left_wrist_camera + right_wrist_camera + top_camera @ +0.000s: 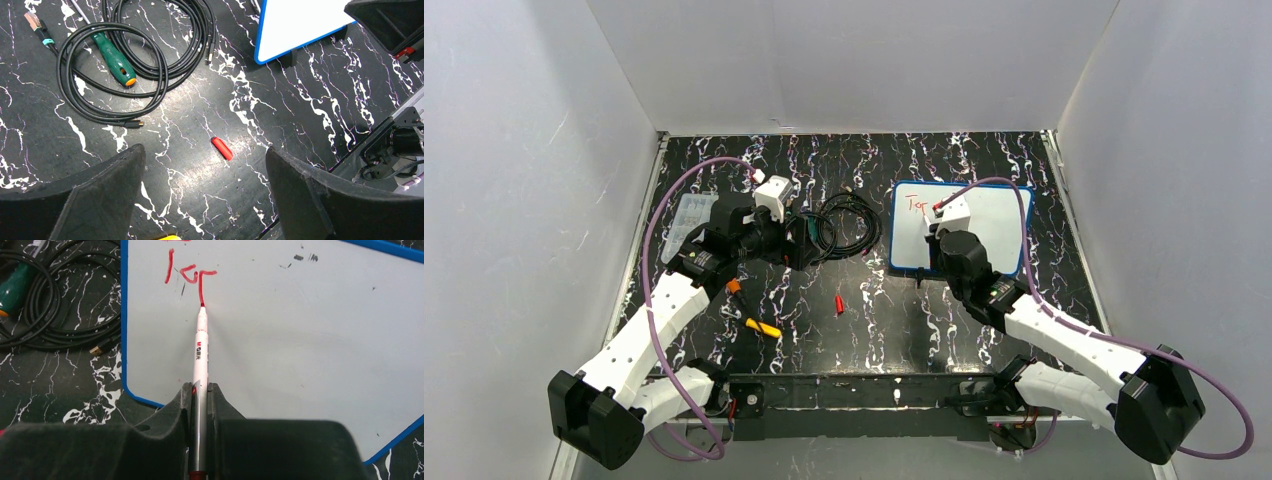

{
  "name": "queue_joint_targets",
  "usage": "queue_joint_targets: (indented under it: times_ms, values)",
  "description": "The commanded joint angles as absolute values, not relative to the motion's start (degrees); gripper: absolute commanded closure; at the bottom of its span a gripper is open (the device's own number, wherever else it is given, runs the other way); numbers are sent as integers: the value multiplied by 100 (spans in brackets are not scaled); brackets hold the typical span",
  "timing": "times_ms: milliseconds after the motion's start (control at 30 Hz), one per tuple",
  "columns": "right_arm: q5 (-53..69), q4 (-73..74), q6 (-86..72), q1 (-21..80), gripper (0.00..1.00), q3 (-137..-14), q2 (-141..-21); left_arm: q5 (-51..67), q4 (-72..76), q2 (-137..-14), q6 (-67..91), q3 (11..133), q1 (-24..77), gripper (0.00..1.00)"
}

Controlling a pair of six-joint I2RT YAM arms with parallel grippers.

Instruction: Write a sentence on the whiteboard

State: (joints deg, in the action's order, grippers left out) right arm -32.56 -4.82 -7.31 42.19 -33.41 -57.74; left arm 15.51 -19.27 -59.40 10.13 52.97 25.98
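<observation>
Few strokes of the sentence (pixel 192 275) mark the whiteboard (pixel 999 235), near the worktop's far right corner. Right jaws clamp the marker (pixel 201 350), tip touching; pressing hard could slide the unbraced board and skew letters. Left jaws gape wide, holding nothing.

I see a black cable coil (pixel 163 75) around a green screwdriver (pixel 112 57) mid-table (pixel 984 320), a red cap (pixel 221 148) lying apart, and a clear box (pixel 692 215) by the left edge.

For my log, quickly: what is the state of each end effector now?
Left end effector: open, holding nothing.
Right end effector: closed on the marker, its tip on the whiteboard.
</observation>
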Motion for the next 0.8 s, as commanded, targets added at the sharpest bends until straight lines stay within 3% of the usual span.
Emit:
queue_joint_targets:
  times_ms: [0,767]
  values:
    - [-3346,-431,-835,4254,99,-3293,-5661,1644,-1863,-5772,1025,5249,2575,12]
    - [-3991,-1294,-146,4237,99,-3889,-6046,1679,-1854,-5792,1042,5247,2575,12]
